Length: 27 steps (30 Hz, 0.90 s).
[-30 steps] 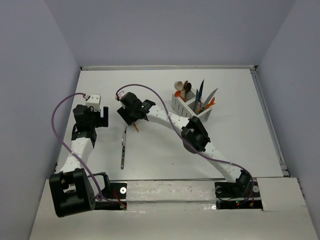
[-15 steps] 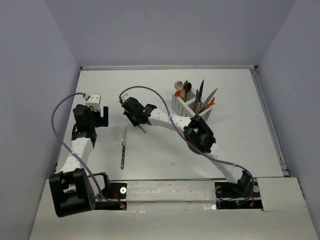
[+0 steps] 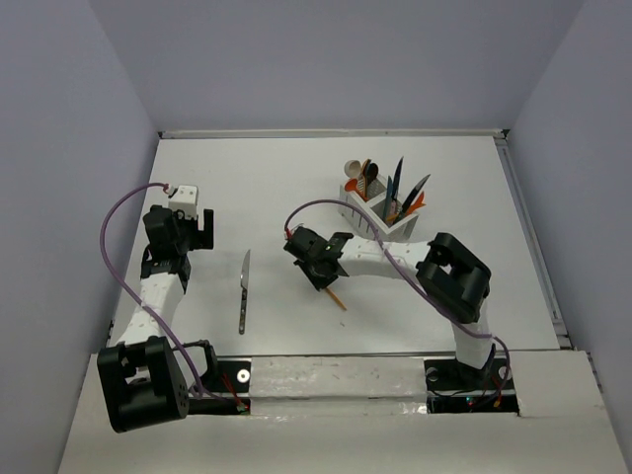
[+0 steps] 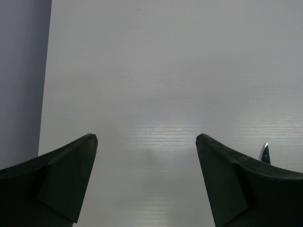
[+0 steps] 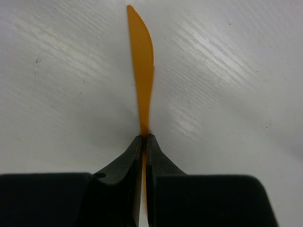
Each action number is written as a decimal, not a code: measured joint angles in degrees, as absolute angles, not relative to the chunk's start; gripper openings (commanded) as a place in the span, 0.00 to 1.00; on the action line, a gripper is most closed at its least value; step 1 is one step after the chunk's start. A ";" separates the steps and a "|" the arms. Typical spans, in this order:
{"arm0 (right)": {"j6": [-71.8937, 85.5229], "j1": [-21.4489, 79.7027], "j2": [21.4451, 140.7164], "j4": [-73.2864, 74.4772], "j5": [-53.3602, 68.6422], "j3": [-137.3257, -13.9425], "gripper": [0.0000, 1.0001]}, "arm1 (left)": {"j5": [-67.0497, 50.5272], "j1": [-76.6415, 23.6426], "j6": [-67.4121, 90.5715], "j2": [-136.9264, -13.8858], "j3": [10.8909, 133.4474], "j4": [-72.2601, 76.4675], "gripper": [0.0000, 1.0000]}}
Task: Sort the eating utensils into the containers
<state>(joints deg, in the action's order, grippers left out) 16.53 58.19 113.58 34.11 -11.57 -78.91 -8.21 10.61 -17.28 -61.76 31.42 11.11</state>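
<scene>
We see the right gripper [image 5: 143, 140], to the near-left of the caddy [image 3: 353, 206], clamped on an orange knife [image 5: 140, 71] whose handle its fingers hide. The left gripper [image 4: 147, 142], far left of the caddy, stands with fingers spread wide, holding nothing. One finger cuts off all but the tip of a silver knife [image 4: 265, 153] lying left of the caddy.

No text, label, brand, number or sign can be read in any view.
</scene>
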 measured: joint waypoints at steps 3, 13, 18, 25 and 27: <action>16.88 58.22 114.21 34.87 -11.27 -79.57 0.22 | -8.16 10.61 -17.30 -61.76 31.42 11.14 0.99; 14.83 58.19 117.54 39.46 -10.24 -84.23 0.09 | -8.08 10.61 -17.32 -60.05 31.20 11.38 0.99; 14.20 58.19 117.51 39.22 -9.96 -83.81 0.00 | -8.08 10.61 -17.32 -60.05 31.20 11.40 0.99; 15.51 58.39 113.80 34.70 -14.44 -80.05 0.00 | -8.08 10.61 -17.32 -60.03 31.11 11.44 0.99; 16.19 58.48 112.55 33.28 -16.51 -78.96 0.00 | -8.05 10.61 -17.32 -60.03 31.09 11.44 0.99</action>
